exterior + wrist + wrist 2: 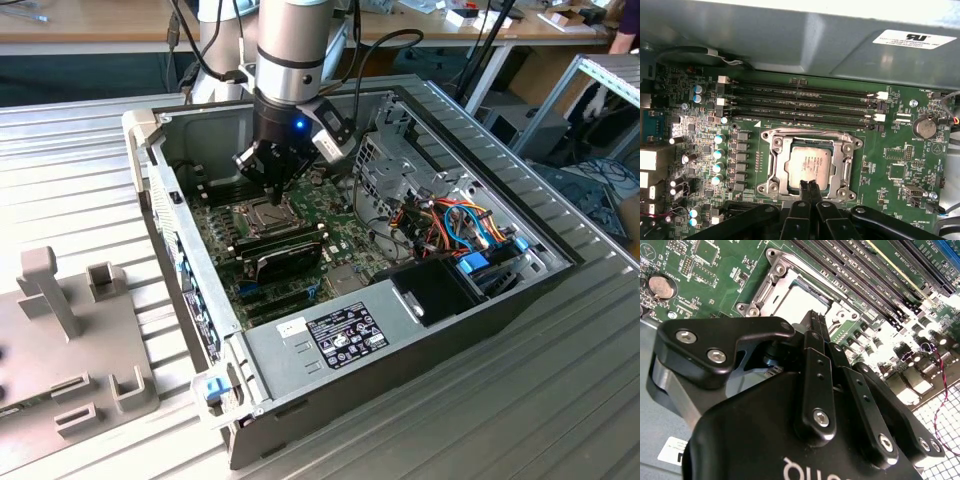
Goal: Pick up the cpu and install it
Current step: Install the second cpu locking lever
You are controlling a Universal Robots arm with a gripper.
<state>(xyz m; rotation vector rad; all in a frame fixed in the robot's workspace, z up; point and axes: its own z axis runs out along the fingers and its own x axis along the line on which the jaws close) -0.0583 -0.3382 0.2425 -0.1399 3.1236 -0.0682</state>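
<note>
While we look through the exterior view, our end effector (268,183) hangs just above the socket (258,214) on the green motherboard (330,215) inside the open computer case (420,330). From the first wrist view, the cpu (807,164) sits in that socket under the metal frame (845,165), our fingertips (809,186) pressed together, holding nothing. From the second wrist view, the fingers (812,332) meet just over the cpu (797,302).

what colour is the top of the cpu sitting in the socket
Silvery-grey metal; the cpu shows best in the first wrist view, framed by the socket.
</note>
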